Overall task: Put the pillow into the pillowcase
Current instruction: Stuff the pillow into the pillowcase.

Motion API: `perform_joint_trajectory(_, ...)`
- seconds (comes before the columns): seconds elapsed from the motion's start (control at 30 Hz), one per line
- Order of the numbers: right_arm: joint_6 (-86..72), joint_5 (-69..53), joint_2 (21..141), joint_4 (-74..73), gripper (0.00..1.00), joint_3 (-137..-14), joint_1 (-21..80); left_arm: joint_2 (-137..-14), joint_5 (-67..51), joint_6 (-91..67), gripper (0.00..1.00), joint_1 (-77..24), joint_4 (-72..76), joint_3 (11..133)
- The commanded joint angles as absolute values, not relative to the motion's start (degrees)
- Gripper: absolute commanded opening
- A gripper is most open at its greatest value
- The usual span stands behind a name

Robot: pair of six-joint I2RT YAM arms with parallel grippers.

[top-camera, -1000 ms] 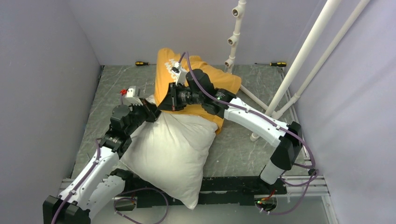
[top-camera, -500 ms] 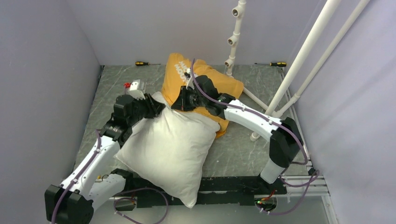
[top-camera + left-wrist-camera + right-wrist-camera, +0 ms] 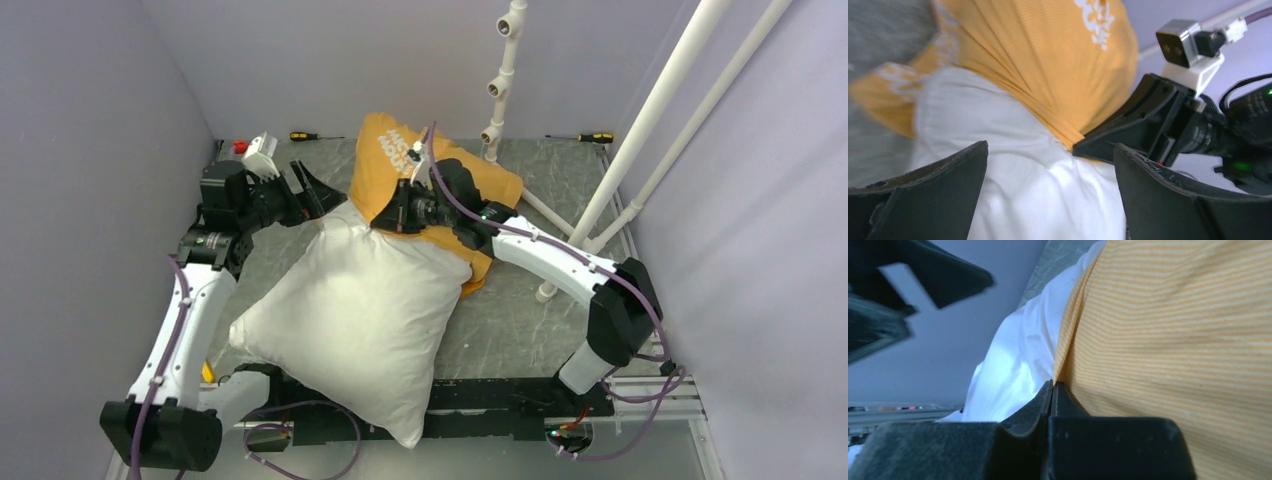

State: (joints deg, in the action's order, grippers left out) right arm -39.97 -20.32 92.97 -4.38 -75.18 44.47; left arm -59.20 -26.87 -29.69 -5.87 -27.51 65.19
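Observation:
The white pillow (image 3: 350, 320) lies slantwise across the mat, its far corner tucked into the mouth of the orange pillowcase (image 3: 470, 180). My right gripper (image 3: 385, 218) is shut on the pillowcase's lower hem; in the right wrist view the jaws (image 3: 1053, 390) pinch the striped orange cloth (image 3: 1173, 340) beside the pillow (image 3: 1013, 365). At the pillow's far left corner my left gripper (image 3: 315, 190) stands open. The left wrist view shows its gripper (image 3: 1050, 165) spread wide over the pillow (image 3: 1013, 165), holding nothing, with the pillowcase (image 3: 1048, 60) beyond.
Two screwdrivers (image 3: 305, 135) (image 3: 595, 137) lie along the back edge of the grey mat. A white pipe frame (image 3: 500, 80) (image 3: 640, 130) rises at the back right. Grey walls close in on the left, back and right.
My left gripper has opened, let go of the pillow and risen a little. The right gripper has shifted slightly right, with the pillowcase hem in it.

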Motion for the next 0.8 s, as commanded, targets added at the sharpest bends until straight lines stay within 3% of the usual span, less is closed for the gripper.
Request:
perform_joint_trajectory(0.0, -45.5, -28.7, 86.3, -2.4, 0.0, -72.6, 43.1, -60.9, -48.8, -49.5, 0.97, -4.1, -2.5, 56.2)
perform_joint_trajectory(0.07, -46.3, -29.4, 85.3, -1.4, 0.0, -72.6, 42.2, -61.0, -50.9, -54.8, 0.95, -4.1, 8.5, 52.4)
perform_joint_trajectory(0.33, -46.8, -30.3, 85.7, -1.3, 0.0, -74.9, 41.5, -59.5, -53.2, -62.5, 0.92, -4.9, 22.1, 48.6)
perform_joint_trajectory(0.77, -47.9, -32.3, 83.5, 1.1, 0.0, -76.3, 40.2, -64.2, -45.5, -60.6, 0.91, -11.4, 25.4, 40.2)
